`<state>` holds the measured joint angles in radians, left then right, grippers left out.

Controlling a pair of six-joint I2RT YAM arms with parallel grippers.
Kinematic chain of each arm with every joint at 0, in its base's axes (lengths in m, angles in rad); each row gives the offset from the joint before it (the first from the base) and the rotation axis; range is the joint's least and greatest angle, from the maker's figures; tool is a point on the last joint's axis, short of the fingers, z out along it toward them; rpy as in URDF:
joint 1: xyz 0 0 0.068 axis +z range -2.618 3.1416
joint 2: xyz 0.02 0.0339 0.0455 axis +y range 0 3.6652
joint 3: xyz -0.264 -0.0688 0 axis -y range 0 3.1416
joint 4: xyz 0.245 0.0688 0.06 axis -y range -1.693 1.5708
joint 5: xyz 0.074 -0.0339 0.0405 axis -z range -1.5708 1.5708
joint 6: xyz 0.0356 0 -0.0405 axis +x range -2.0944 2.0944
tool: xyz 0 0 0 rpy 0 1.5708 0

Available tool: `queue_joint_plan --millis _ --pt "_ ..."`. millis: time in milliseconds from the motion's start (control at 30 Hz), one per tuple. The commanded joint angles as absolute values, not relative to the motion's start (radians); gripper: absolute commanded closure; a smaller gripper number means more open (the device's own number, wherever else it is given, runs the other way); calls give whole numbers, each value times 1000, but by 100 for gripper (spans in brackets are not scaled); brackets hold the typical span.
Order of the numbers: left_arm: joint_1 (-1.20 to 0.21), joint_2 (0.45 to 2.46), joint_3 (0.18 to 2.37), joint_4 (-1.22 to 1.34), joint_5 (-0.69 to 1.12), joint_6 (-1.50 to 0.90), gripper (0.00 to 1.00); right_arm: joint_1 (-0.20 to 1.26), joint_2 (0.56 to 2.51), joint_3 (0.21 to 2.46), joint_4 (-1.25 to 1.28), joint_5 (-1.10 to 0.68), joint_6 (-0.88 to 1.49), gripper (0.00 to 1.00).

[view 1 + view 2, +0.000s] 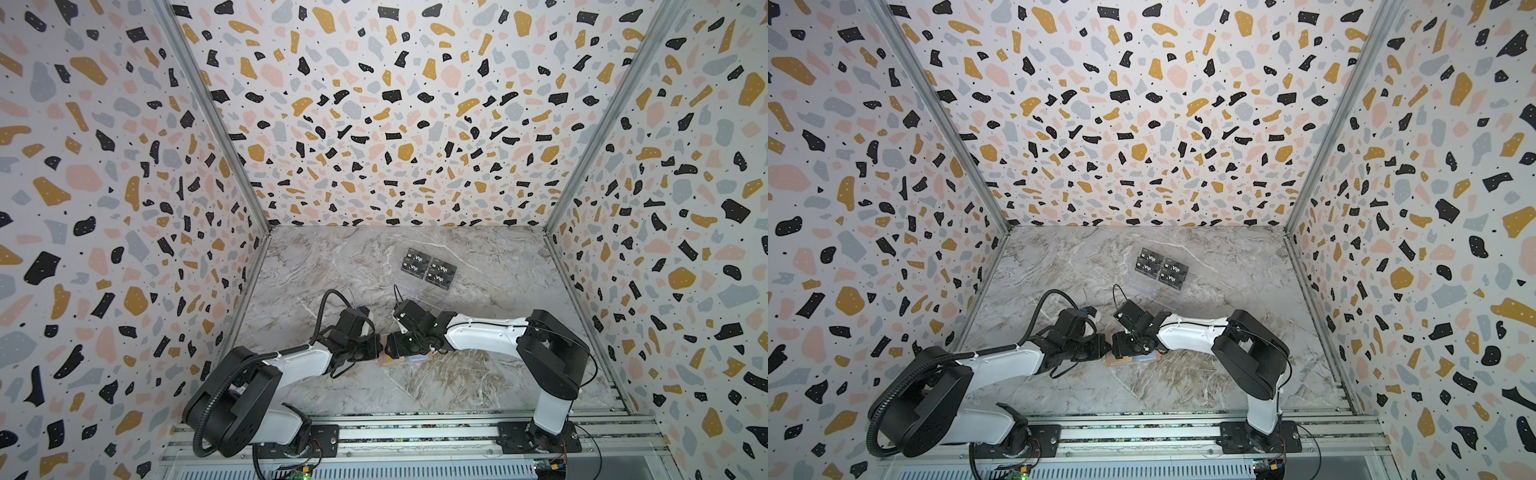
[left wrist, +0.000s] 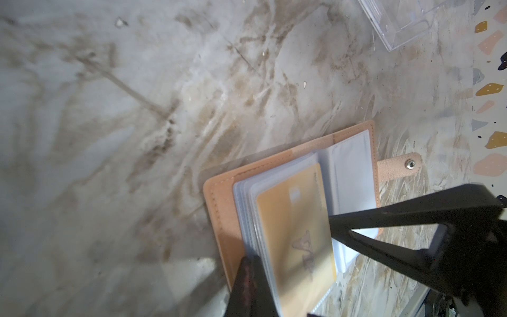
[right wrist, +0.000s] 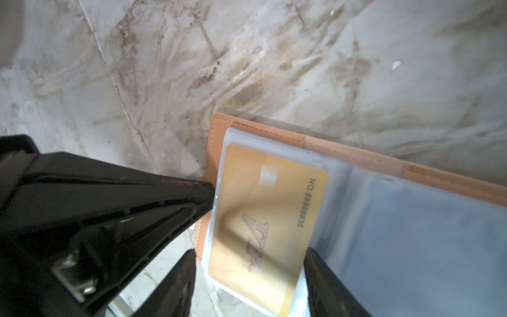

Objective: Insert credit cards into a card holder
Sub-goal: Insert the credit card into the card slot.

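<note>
The card holder (image 2: 222,208) lay open on the surface (image 2: 137,137), with the left fingers (image 2: 247,288) pressed together, pinning its sleeves. The right fingers (image 3: 329,288) looked like they were straddling the partly sleeved credit card (image 3: 263,219). I'd have pushed it in flat and slow.

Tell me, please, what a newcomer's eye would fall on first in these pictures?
The loud terrazzo-patterned walls surround everything. At the front middle of the marble table, the left gripper and right gripper meet over the open pink card holder, where a gold credit card lies among clear sleeves. Farther back, black Vip cards sit in a clear stand.
</note>
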<state>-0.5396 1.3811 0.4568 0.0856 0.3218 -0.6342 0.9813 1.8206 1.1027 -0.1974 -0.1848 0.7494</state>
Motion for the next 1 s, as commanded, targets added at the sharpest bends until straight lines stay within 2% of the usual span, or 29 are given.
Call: queue_joint_plan --millis 0,67,133,200,333,400,533,633,967 --pt "-540 1340 502 -10 301 -579 100 956 1766 1095 -193 -195 716 37" --pt "-536 1320 535 -80 284 -552 92 934 1743 1074 -191 -211 697 39" --pt "-533 1309 557 -129 281 -538 79 918 1734 1071 -194 -240 674 41" --pt "-532 1302 554 -137 281 -549 73 914 1732 1069 -191 -245 663 45" --pt "-531 1311 525 -107 272 -594 61 901 1761 1070 -185 -261 634 60" --pt "-531 1316 516 -84 277 -617 58 895 1777 1066 -173 -272 616 70" --pt "-531 1324 506 -55 281 -656 51 885 1802 1065 -168 -284 581 76" --pt "-529 1342 488 -10 323 -689 47 873 1804 1042 -163 -284 566 79" --pt "-529 1370 404 159 438 -860 44 897 1834 1002 -195 -219 539 80"
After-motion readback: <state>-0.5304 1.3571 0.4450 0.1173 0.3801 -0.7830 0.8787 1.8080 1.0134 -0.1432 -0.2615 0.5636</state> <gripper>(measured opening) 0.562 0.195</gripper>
